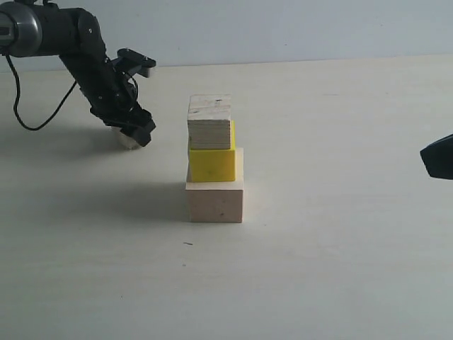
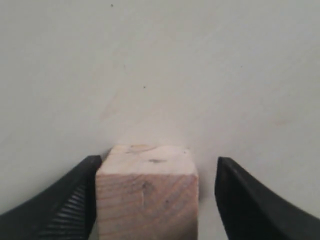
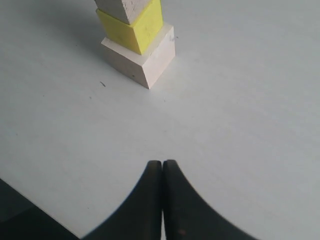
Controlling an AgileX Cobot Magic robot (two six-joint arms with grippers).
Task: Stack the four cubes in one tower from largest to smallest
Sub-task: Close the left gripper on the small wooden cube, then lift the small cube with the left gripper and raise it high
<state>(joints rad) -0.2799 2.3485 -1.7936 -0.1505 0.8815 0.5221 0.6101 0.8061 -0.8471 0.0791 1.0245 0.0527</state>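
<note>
Tower (image 1: 211, 152) at mid-table (image 1: 325, 276), three high: large pale wooden cube (image 1: 214, 202) as base, yellow cube (image 1: 211, 166) on it, plywood cube (image 1: 209, 122) on top. The smallest pale wooden cube (image 2: 146, 192) is well off to the left of the tower, down at table level. It sits between the parted jaws of the left gripper (image 1: 133, 134), one finger against its side and the other apart from it. A black cable (image 1: 28, 120) loops behind that arm. Right gripper (image 3: 162, 165) at the right edge, well apart from the tower, jaws pressed together, holding nothing.
</note>
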